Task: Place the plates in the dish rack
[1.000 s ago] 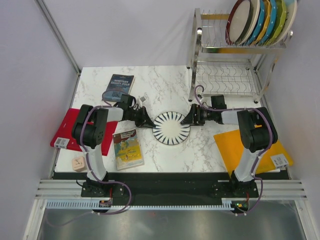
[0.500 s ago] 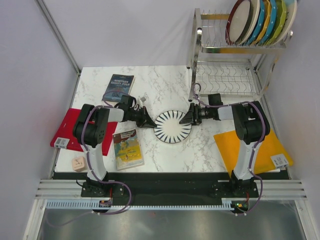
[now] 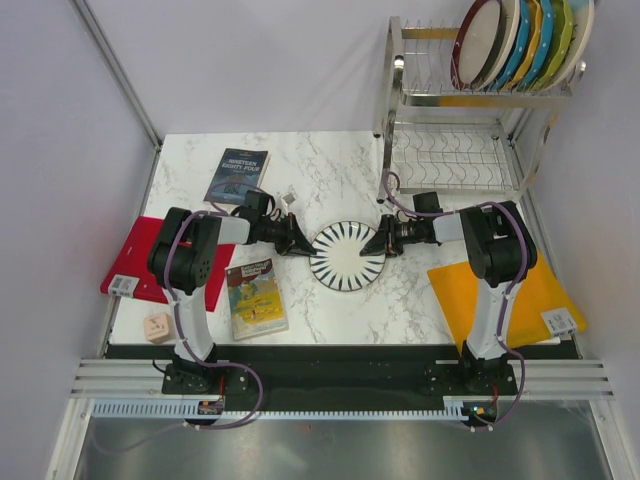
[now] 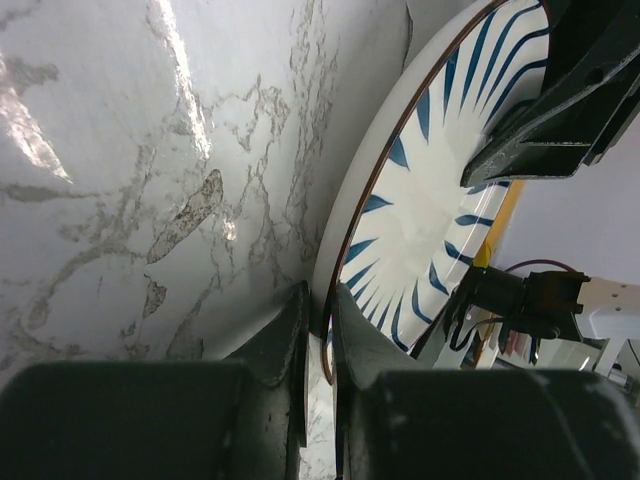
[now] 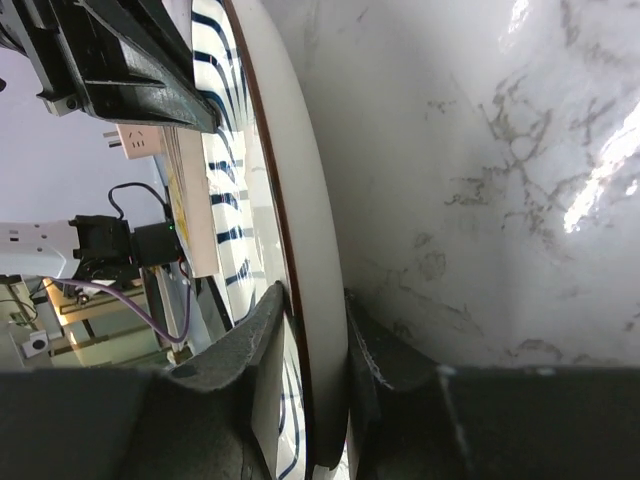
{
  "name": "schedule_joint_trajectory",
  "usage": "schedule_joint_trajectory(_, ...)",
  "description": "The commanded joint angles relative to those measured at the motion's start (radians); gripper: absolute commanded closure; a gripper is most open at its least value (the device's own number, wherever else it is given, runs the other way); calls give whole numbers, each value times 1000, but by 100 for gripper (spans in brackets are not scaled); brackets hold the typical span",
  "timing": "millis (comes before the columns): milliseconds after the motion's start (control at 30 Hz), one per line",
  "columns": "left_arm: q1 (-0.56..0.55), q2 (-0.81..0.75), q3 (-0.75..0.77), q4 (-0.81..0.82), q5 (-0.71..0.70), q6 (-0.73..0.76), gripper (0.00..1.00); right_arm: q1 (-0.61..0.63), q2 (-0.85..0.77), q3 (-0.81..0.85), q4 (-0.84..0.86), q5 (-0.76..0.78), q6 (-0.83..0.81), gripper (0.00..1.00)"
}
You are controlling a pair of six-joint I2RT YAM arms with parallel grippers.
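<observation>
Since a second ago: the right arm's elbow has folded inward, and the white plate with black radial stripes (image 3: 348, 257) has crept slightly toward the right of the overhead frame. The left arm has barely changed.

- Bench (image 3: 320, 165): marble, fills mid-frame.
- Dish rack (image 3: 455, 160): upper right corner, at the back. Its upper shelf carries a row of plates (image 3: 520, 45) standing on edge. No plate shows on the wavy lower shelf.
- Striped plate: centre of frame, well apart from the rack, between the two arms. Whether it has left the bench, cannot tell.
- Left end effector (image 3: 303, 246): clamped on the plate's left rim. Its wrist view shows the rim pinched between both fingers (image 4: 290, 330).
- Right end effector (image 3: 382, 243): clamped on the opposite rim, with a finger either side (image 5: 262, 320).

Step in hand, as I judge it: two-armed pickup of the last loose plate. Next: lift together, probably release one side, tip the plate on edge, and carry it up-right to a free slot.
</observation>
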Motion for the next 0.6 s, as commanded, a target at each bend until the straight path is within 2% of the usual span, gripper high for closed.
schedule_joint_trajectory(0, -17, 7, 15, 25, -35, -11, 85, 10, -3, -37, -85, 119, -66, 71)
schedule_joint_trajectory(100, -17, 13, 29, 17, -47, 1, 81, 13, -7, -28, -98, 110, -67, 73)
schedule_joint_trajectory(200, -15, 11, 50, -12, -76, 36, 69, 10, -23, -11, -117, 93, -67, 100)
schedule_joint_trajectory(233, -14, 8, 62, -19, -87, 47, 62, 2, -34, -5, -143, 82, -72, 100)
schedule_joint_trajectory(333, 5, -16, 96, -62, -133, 98, 51, -10, -103, 38, -233, 85, -138, 100)
schedule_joint_trajectory(400, 29, -39, 122, -96, -145, 154, 48, -13, -158, 106, -333, 91, -267, 100)
schedule_joint_trajectory(433, 40, -73, 154, -114, -164, 179, 46, -16, -171, 139, -453, 90, -317, 100)
schedule_joint_trajectory(467, 63, -91, 168, -125, -177, 205, 45, -19, -204, 195, -504, 90, -354, 100)
schedule_joint_trajectory(500, 74, -111, 180, -147, -203, 252, 45, -21, -226, 223, -554, 91, -429, 100)
schedule_joint_trajectory(567, 101, -160, 217, -158, -308, 288, 45, -20, -285, 316, -683, 88, -472, 100)
